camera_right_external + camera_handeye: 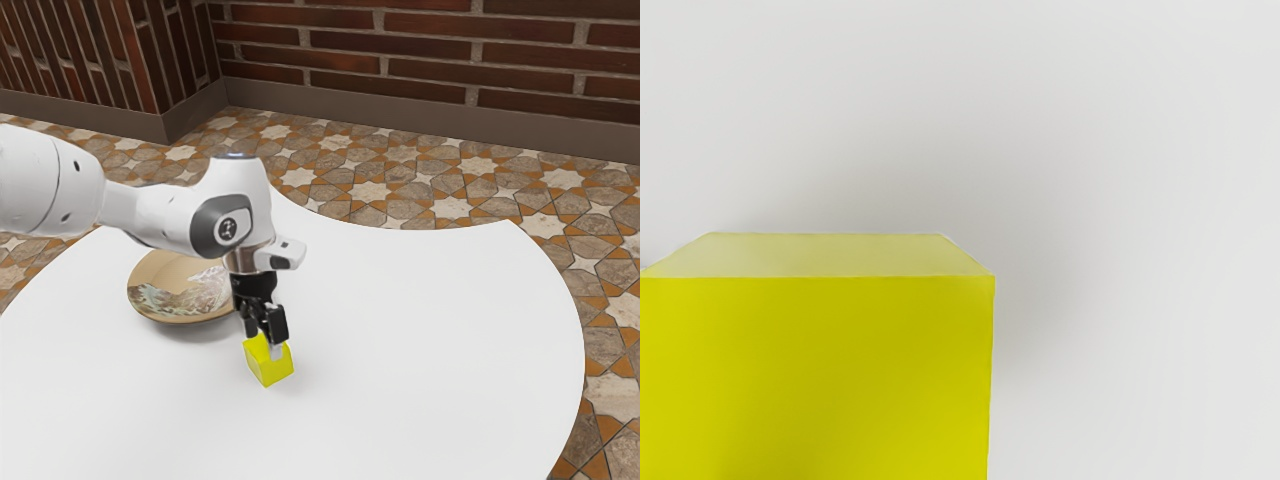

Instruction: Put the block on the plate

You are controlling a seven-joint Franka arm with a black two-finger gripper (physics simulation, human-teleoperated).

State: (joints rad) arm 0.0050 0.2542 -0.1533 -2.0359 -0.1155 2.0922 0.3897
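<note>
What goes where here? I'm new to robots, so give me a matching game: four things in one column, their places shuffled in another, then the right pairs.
Things
1. yellow cube-shaped block
2. round tan patterned plate
3. black gripper
4. reddish-brown brick wall

Places
A. at the end of the white arm
B. beyond the tiled floor
C. below the gripper, off the plate
D. on the white table, partly hidden by the arm

Pairs: 1-C, 2-D, 3-A, 4-B

Yellow block (262,367), white table (430,350), black pincer (265,342); tan plate (165,270), mottled pattern; red-brown bricks (425,48).
</note>
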